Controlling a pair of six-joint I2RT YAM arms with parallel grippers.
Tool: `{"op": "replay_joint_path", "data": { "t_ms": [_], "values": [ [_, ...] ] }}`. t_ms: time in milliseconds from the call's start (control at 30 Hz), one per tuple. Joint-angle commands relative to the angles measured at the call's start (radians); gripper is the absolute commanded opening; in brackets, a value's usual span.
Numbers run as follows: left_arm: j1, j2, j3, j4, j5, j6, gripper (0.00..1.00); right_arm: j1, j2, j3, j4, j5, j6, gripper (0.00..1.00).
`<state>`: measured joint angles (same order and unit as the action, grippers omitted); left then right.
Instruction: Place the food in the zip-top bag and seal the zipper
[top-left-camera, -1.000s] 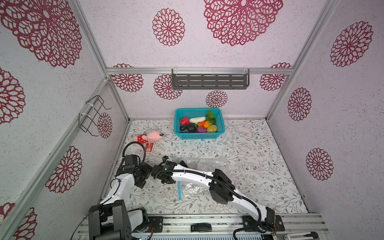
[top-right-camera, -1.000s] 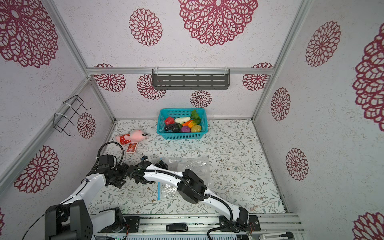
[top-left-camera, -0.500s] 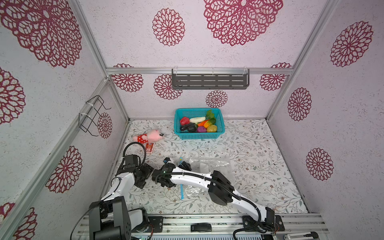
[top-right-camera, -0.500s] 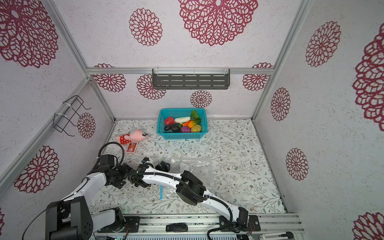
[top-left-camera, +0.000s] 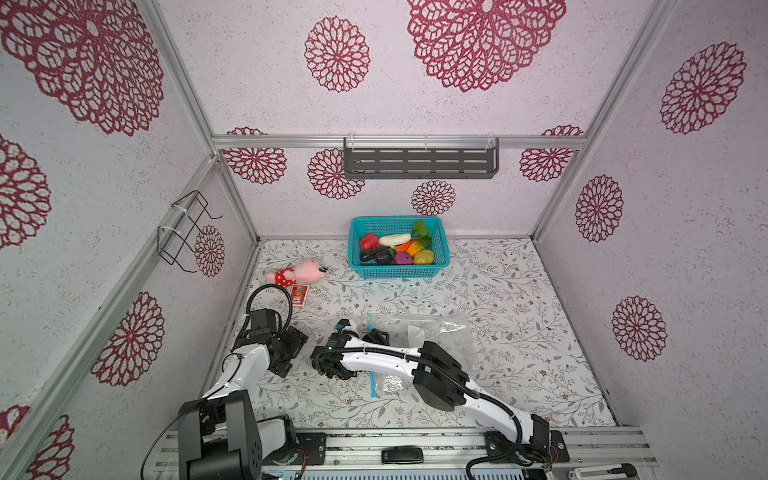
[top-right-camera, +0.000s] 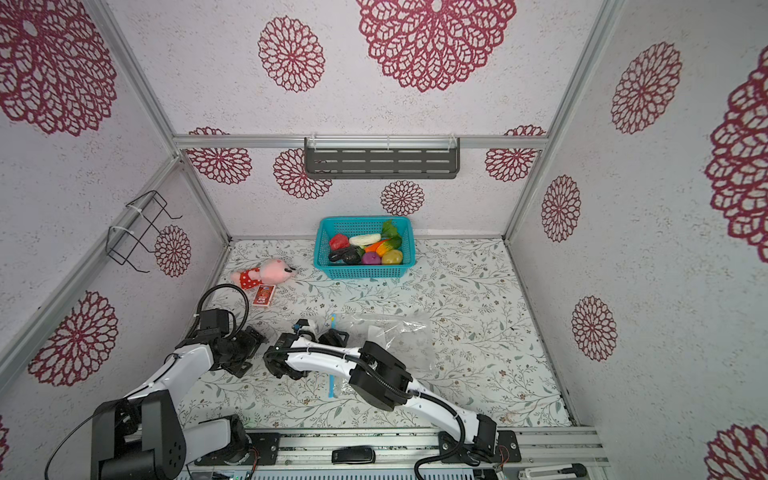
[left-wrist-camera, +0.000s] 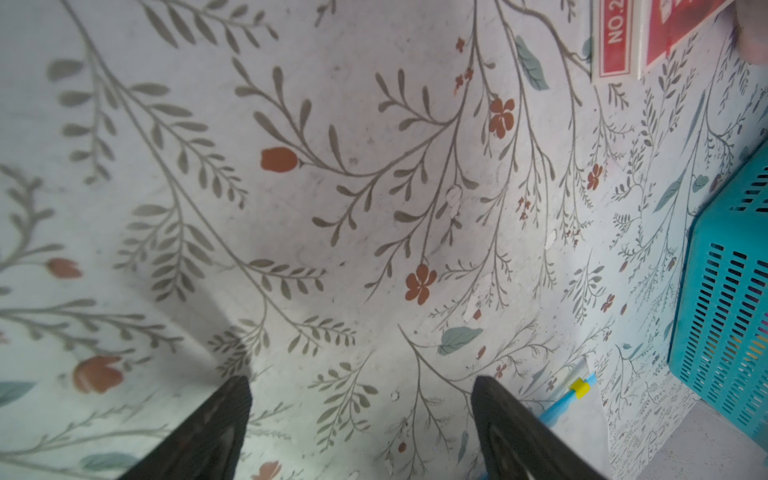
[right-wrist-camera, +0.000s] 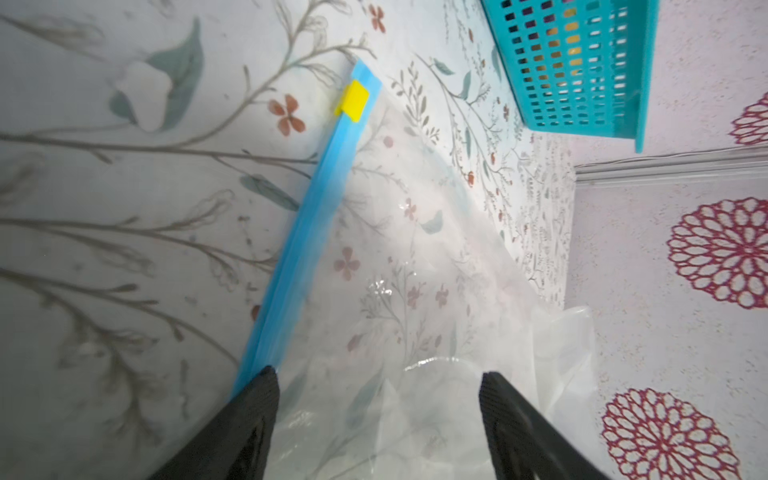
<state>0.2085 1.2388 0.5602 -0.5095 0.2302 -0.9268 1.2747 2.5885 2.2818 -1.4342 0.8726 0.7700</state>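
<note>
The food (top-left-camera: 397, 249) (top-right-camera: 365, 249), several toy vegetables, lies in the teal basket at the back. The clear zip-top bag (top-left-camera: 436, 332) (top-right-camera: 399, 332) (right-wrist-camera: 415, 291) lies flat mid-table. Its blue zipper (top-left-camera: 372, 382) (top-right-camera: 331, 386) (right-wrist-camera: 316, 216) runs along its left edge, with a yellow slider (right-wrist-camera: 353, 102) at the far end. My right gripper (top-left-camera: 376, 332) (top-right-camera: 332, 334) (right-wrist-camera: 376, 374) stands open over the bag's zipper edge, one fingertip (right-wrist-camera: 262, 386) at the blue strip. My left gripper (top-left-camera: 297, 338) (top-right-camera: 253, 338) (left-wrist-camera: 361, 386) is open over bare mat, left of the bag.
The teal basket (top-left-camera: 399, 272) (top-right-camera: 361, 272) stands against the back wall. A pink plush toy (top-left-camera: 297, 272) and a red card (top-left-camera: 300, 295) lie at the back left. A grey shelf (top-left-camera: 419, 164) hangs on the back wall, a wire rack (top-left-camera: 187, 232) on the left wall.
My right gripper has moved right onto the bag's zipper edge and its jaws have narrowed a little. The bag's near edge has shifted slightly right. The left arm has hardly moved.
</note>
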Motion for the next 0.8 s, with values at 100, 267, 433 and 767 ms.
{"op": "replay_joint_path", "data": {
  "t_ms": [100,267,433,767],
  "values": [
    [0.008,0.013,0.02,0.04,0.027,0.018,0.88,-0.008,-0.046,0.006,-0.074,0.019,0.109,0.8],
    [-0.001,0.021,0.01,0.065,0.055,0.015,0.88,-0.021,-0.088,-0.031,-0.071,0.02,0.136,0.78],
    [-0.024,0.041,0.01,0.079,0.063,0.013,0.88,-0.044,-0.148,-0.123,-0.042,-0.027,0.165,0.71],
    [-0.081,0.092,0.039,0.096,0.051,0.004,0.88,-0.108,-0.37,-0.419,0.249,-0.217,0.08,0.52]
  ]
}}
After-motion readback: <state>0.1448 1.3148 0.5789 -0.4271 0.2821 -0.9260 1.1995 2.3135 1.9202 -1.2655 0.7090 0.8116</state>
